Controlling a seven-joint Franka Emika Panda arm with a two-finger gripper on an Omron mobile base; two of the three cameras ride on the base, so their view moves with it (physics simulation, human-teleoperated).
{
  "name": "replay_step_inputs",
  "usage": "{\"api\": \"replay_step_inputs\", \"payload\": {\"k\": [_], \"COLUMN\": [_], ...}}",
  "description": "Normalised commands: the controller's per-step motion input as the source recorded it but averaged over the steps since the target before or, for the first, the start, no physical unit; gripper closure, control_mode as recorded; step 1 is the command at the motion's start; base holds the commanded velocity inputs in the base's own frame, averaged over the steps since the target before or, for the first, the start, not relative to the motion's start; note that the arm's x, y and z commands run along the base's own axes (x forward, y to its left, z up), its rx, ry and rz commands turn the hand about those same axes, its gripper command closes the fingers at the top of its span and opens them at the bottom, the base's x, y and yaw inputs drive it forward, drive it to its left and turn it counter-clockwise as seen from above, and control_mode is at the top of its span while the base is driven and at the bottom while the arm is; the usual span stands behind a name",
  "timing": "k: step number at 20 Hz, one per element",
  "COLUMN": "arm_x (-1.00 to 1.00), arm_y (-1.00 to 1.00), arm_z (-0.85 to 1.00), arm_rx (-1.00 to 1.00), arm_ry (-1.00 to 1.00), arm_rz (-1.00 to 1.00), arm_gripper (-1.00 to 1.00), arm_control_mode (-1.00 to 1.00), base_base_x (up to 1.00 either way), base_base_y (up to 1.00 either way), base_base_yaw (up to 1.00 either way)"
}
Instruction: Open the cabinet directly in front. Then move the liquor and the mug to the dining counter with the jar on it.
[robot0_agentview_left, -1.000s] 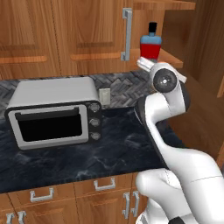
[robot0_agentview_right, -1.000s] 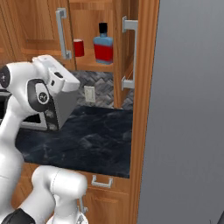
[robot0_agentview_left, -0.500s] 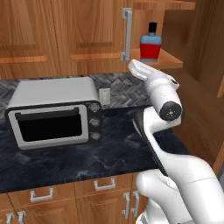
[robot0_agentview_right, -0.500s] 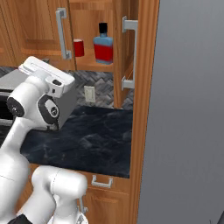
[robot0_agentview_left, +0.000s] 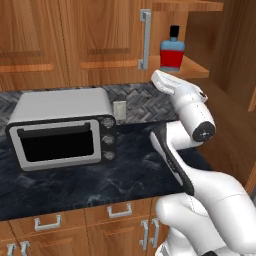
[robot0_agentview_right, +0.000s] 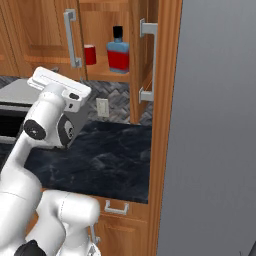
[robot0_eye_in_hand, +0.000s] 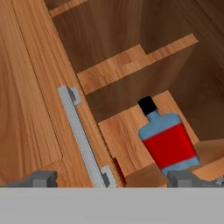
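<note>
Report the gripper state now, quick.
Gripper: open, holding nothing, pointed at the handle of the cabinet's left door.

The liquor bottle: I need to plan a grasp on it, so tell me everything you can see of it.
The liquor is a small squarish bottle with a blue upper body, a red lower band and a short neck under a black cap. It looks smooth and glossy. It stands upright on the lower shelf of the cabinet, whose right door hangs open, with the red mug standing apart at its left. Nothing grips it.

mug (robot0_agentview_right: 90, 54) half hidden behind cabinet (robot0_agentview_right: 47, 30) door
</note>
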Motion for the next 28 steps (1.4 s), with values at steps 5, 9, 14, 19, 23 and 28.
{"api": "replay_step_inputs", "payload": {"k": [5,9,14,19,23,28], "arm_x": [0.42,0.65,0.84,0.78,0.81,0.88], "arm_y": [0.15,0.19,0.22,0.39,0.25,0.01], "arm_z": [0.28,0.2,0.04,0.0,0.0,0.0], "arm_rx": [-0.1,-0.1,-0.11,-0.13,-0.1,0.0], "arm_ry": [-0.05,0.0,0.0,0.0,0.04,0.15], "arm_rz": [0.03,0.01,0.0,0.0,0.0,-0.01], "arm_gripper": [-1.0,-1.0,-1.0,-1.0,-1.0,-1.0], "arm_control_mode": [-1.0,-1.0,-1.0,-1.0,-1.0,-1.0], "base_base_x": [0.0,0.0,0.0,0.0,0.0,0.0], "base_base_y": [0.0,0.0,0.0,0.0,0.0,0.0], "base_base_yaw": [0.0,0.0,0.0,0.0,0.0,0.0]}}
